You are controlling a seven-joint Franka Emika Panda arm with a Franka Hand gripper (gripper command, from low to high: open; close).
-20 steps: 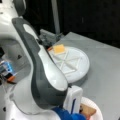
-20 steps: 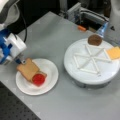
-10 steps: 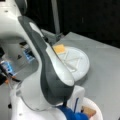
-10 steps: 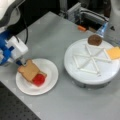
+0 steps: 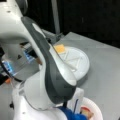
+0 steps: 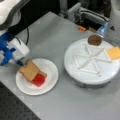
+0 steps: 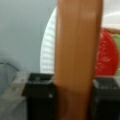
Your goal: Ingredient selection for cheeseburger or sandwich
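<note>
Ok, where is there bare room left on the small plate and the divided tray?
On the small plate, the right half is bare; its left holds the sandwich pile, with the gripper shut on the toast. On the divided tray, most wedges are bare; only the far edge carries the patty and cheese.

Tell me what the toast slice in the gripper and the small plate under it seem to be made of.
Toast slice: probably wood or rigid plastic, matte tan, flat with straight edges, held between the gripper fingers. Small plate: likely paper, matte white; its rim looks finely ribbed in the wrist view.
</note>
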